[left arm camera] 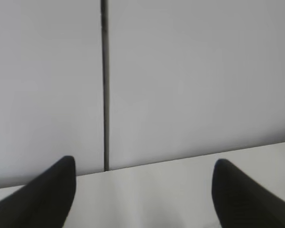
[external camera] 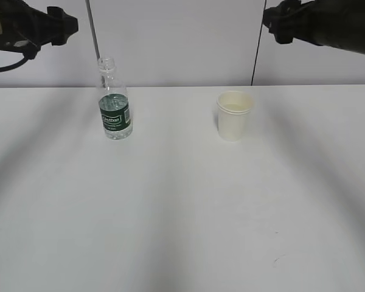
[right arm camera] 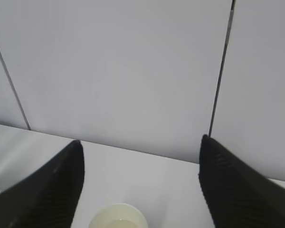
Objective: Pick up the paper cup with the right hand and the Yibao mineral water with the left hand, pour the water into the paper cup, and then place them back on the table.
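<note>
The Yibao mineral water bottle, clear with a dark green label and no cap, stands upright on the white table at the left, about half full. The cream paper cup stands upright at the right centre with water in it; its rim also shows at the bottom of the right wrist view. My left gripper is open and empty, raised at the upper left, away from the bottle. My right gripper is open and empty, raised above and behind the cup at the upper right.
A pale panelled wall with dark vertical seams runs behind the table's far edge. A thin grey wall seam runs behind the bottle.
</note>
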`<state>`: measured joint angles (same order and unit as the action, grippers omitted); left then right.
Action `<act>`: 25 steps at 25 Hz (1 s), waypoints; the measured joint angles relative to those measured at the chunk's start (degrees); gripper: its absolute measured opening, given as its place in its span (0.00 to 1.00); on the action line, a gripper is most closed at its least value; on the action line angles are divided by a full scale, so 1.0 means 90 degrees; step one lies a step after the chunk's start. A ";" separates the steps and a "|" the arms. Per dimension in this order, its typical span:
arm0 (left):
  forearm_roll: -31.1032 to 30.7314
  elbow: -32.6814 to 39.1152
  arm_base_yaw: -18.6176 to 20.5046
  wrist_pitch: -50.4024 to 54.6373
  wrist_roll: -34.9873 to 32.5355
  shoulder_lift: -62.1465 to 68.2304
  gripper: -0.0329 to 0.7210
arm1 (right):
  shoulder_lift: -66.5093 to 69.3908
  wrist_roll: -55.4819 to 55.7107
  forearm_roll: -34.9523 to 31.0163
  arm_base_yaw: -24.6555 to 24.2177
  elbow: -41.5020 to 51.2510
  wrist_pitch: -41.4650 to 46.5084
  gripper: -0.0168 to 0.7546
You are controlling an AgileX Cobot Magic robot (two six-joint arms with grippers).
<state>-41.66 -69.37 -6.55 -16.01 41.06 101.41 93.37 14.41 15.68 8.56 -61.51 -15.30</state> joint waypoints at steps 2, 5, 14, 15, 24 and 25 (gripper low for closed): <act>0.0085 0.0000 0.0000 0.0347 0.0014 -0.0118 0.75 | 0.0000 0.0000 0.0000 0.0000 -0.0164 0.0333 0.78; 0.0143 0.0000 0.0000 0.1009 0.0014 -0.0288 0.74 | 0.0000 0.0000 0.0000 0.0000 -0.0382 0.0753 0.78; 0.0944 -0.0691 -0.0170 0.4316 -0.0245 -0.0691 0.65 | 0.0000 0.0000 -0.0011 0.0000 -0.0969 0.1963 0.78; 0.1181 -0.0787 -0.0228 0.4533 -0.0431 -0.0696 0.64 | 0.0000 0.0000 -0.0009 0.0000 -0.1028 0.2066 0.78; 0.3521 -0.1264 -0.0329 0.6227 -0.2429 -0.0696 0.64 | 0.0000 0.0013 -0.0120 0.0000 -0.1466 0.3258 0.78; 0.3682 -0.1348 -0.0329 0.6404 -0.2607 -0.0696 0.64 | 0.0000 0.0013 -0.0155 0.0000 -0.1492 0.3384 0.78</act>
<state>-8.52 -81.50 -9.51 41.63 17.60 95.15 93.37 14.52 14.29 8.56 -74.93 15.16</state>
